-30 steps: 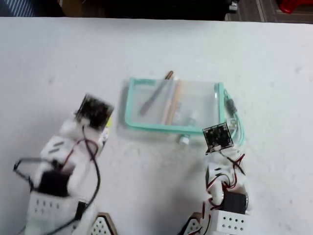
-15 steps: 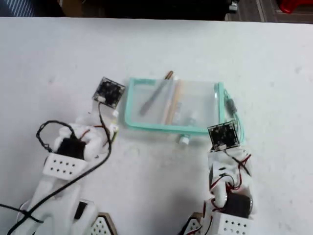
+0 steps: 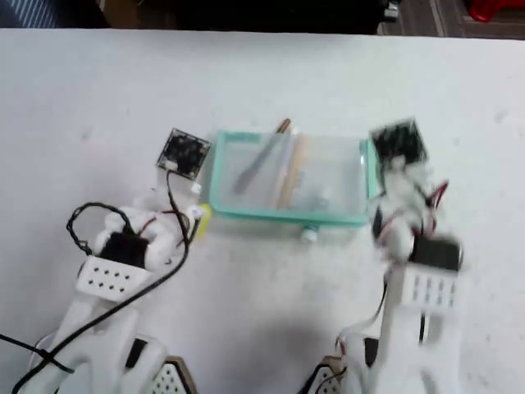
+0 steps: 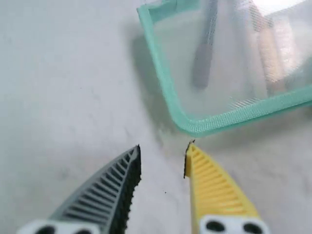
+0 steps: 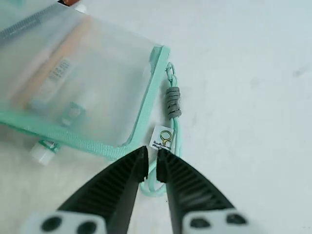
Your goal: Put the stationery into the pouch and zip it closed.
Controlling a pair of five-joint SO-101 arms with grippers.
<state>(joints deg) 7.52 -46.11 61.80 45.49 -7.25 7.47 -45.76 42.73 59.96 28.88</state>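
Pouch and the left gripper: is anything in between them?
No, just bare table. In the left wrist view, the open left gripper sits right before the pouch corner, with nothing between.

Two white plastic arms, the left arm [image 3: 107, 279] and the right arm [image 3: 417, 289], each carrying a square black circuit board [image 3: 184, 153] and trailing red and black cables [image 3: 170, 190]. The left gripper [image 4: 163, 146] pairs a grey ribbed finger [image 4: 109, 190] with a yellow one [image 4: 212, 187]; the right gripper [image 5: 152, 150] has both ribbed fingers [image 5: 122, 180] black, on white bases with screw holes.
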